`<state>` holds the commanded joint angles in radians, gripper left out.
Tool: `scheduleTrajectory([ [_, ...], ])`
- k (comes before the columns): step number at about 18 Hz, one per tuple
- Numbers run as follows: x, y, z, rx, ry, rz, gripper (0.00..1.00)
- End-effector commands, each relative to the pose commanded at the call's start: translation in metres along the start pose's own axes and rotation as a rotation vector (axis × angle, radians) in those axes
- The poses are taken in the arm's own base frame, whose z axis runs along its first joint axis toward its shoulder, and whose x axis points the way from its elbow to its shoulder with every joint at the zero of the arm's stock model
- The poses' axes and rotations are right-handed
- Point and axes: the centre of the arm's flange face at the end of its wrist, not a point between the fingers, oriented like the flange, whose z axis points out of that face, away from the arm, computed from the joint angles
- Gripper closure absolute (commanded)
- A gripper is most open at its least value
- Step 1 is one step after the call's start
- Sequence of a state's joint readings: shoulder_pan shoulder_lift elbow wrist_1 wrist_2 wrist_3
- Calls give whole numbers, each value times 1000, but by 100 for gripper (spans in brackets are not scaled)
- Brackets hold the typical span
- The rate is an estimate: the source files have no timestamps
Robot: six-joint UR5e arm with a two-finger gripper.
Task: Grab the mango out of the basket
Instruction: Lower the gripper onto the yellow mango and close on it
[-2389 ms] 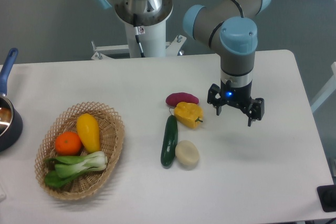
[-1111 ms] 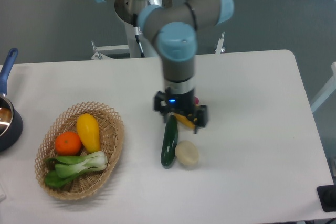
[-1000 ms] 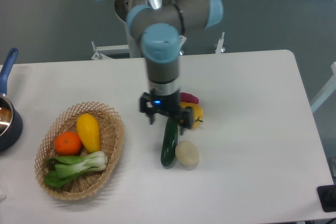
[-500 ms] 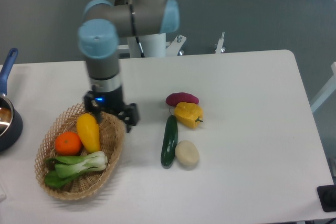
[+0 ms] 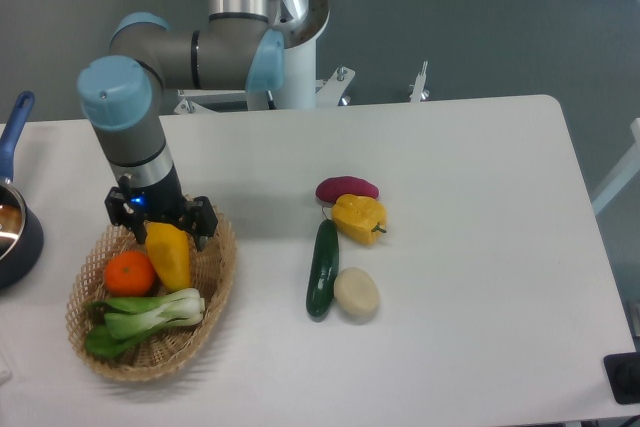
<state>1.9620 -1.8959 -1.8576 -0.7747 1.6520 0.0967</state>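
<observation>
At lower left, the gripper [image 5: 160, 227] hangs spread wide over the mango [image 5: 170, 254] in the basket [image 5: 218, 287]. Likely best: descend straight, both fingers straddling its narrow width, clear of the orange [image 5: 130, 273].

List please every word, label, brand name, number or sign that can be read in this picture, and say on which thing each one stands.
No readable text in this view: none.
The robot arm carries no legible brand or number.
The gripper, above the mango in the basket, shows only a small blue light, not a sign.
The pot, the vegetables and the table bear no labels.
</observation>
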Motion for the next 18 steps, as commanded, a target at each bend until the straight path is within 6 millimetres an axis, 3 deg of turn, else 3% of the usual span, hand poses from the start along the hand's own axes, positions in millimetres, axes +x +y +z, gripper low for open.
scheduleTrajectory([
  [4,17,2,27,-46,-13,33,0],
  [18,25,9,41,-79,-12,42,0],
])
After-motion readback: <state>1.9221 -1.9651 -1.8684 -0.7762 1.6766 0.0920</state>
